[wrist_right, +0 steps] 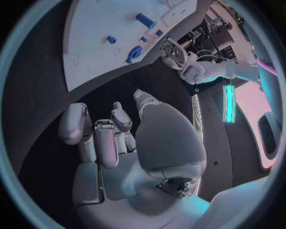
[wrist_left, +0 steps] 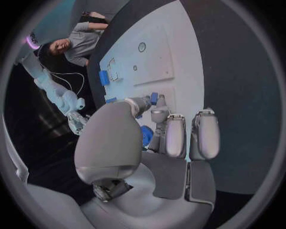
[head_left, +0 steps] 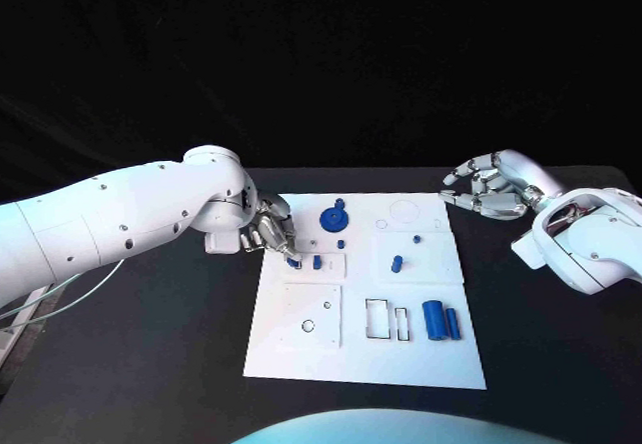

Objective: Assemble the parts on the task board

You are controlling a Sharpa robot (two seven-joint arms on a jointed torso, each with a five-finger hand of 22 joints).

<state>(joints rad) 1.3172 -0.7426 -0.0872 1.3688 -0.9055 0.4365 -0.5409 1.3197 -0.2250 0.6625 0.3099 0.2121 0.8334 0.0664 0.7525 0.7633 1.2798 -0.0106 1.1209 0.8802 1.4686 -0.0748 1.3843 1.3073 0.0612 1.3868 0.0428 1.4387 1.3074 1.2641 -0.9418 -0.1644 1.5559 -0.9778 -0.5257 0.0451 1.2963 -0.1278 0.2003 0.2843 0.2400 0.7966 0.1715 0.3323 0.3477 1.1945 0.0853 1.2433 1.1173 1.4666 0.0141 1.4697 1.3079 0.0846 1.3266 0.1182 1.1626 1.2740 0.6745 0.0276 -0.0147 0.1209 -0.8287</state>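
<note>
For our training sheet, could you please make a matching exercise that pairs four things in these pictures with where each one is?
Things:
1. left hand
2. right hand
3. round blue part
4. two blue cylinders

Places:
A. off the task board, above the black table by the board's far right corner
B. lying side by side at the board's near right
C. at the board's far left edge, fingers on small blue parts
D. on the board's far half, just right of the left hand

Pairs: 1-C, 2-A, 3-D, 4-B
</note>
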